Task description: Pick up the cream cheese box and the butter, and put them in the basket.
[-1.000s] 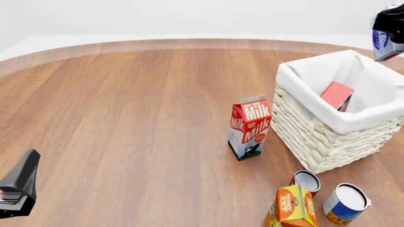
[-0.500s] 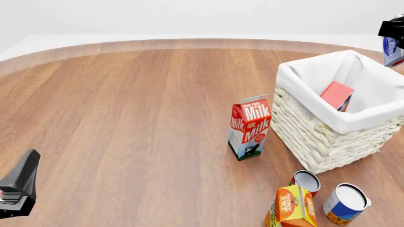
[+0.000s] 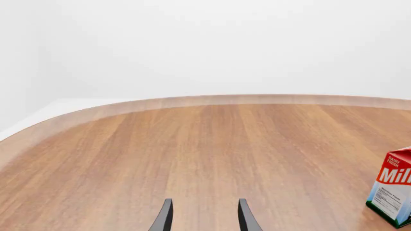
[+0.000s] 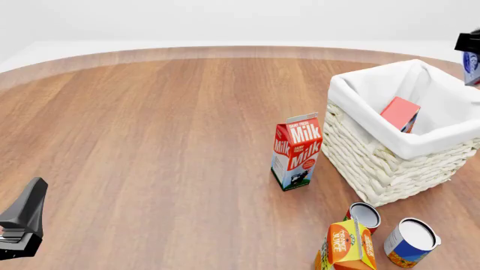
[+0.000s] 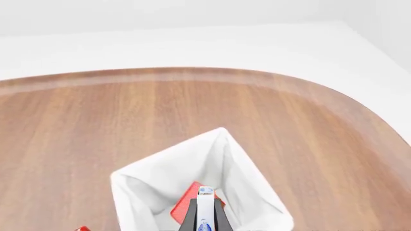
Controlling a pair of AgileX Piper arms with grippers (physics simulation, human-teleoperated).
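Observation:
The basket (image 4: 375,163) stands at the right of the table. The butter (image 4: 399,113) lies tilted inside it against the liner. My right gripper (image 4: 472,48) is at the picture's right edge, above the basket's far right corner, shut on the cream cheese box (image 4: 471,67). In the right wrist view the gripper (image 5: 205,208) pinches the slim white box (image 5: 205,219) high over the basket (image 5: 147,187), with the butter (image 5: 184,210) below. My left gripper (image 4: 22,222) rests low at the near left, open and empty (image 3: 204,204).
A red-and-white milk carton (image 4: 297,151) stands just left of the basket and shows in the left wrist view (image 3: 393,192). An orange juice carton (image 4: 349,244) and two open cans (image 4: 365,215) (image 4: 411,241) stand in front of the basket.
My right gripper has carried the cream cheese box to the right, now half out of the front view. The left arm has not moved.

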